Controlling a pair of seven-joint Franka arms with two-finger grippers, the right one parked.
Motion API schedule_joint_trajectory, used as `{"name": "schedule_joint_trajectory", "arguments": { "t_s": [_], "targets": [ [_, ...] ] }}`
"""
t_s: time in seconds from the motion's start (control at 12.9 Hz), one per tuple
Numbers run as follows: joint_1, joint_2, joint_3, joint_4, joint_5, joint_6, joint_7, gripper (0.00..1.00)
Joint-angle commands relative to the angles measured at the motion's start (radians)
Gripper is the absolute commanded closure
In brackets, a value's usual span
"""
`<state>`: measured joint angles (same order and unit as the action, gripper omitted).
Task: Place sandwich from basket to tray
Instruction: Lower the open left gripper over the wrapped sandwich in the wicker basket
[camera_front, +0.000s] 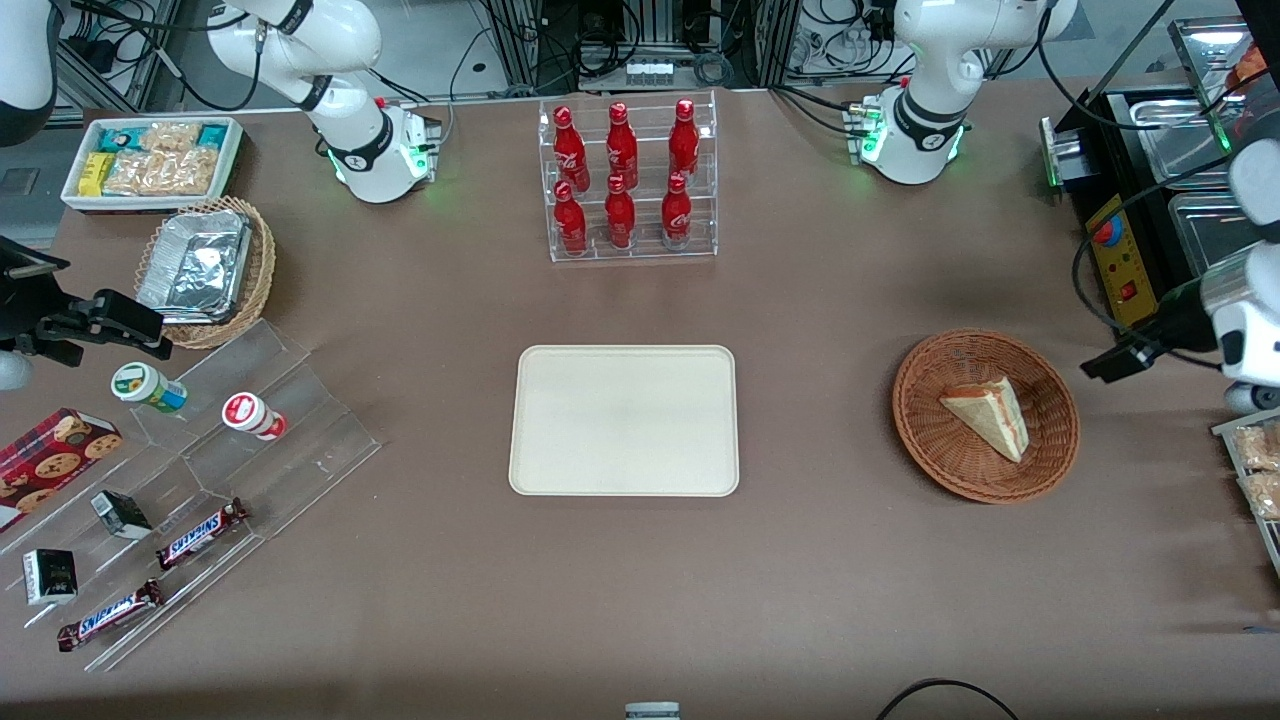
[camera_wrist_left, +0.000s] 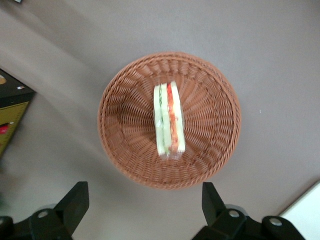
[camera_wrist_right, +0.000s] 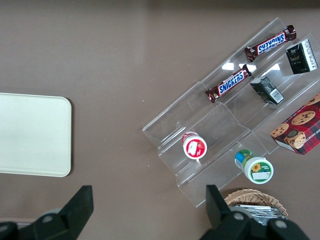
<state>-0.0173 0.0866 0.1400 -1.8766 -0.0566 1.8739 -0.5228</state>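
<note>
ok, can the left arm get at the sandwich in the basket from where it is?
Probably yes. The gripper hangs open above the basket, nothing covers the sandwich, and nothing else lies in the basket with it.

End effector (camera_wrist_left: 142, 207) raised, fingers wide apart.

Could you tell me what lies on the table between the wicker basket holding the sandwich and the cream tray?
Nothing: the front view shows only bare brown tabletop between the basket with its sandwich and the tray. The open gripper hovers above the basket.
</note>
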Motion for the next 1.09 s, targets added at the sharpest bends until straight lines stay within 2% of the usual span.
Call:
{"name": "schedule_joint_trajectory", "arguments": {
  "t_s": [0.0,0.23,0.47,0.7,1.01],
  "targets": [
    [-0.007,0.008,0.003,-0.114,-0.014,0.161,-0.089,0.0],
    [-0.036,0.09,0.001,-0.124,-0.011,0.275,-0.256,0.0],
    [-0.046,0.131,0.0,-0.159,-0.011,0.365,-0.311,0.0],
    [-0.076,0.18,-0.005,-0.177,-0.011,0.428,-0.333,0.0],
    [-0.082,0.185,-0.007,-0.209,-0.008,0.441,-0.321,0.0]
  ]
}}
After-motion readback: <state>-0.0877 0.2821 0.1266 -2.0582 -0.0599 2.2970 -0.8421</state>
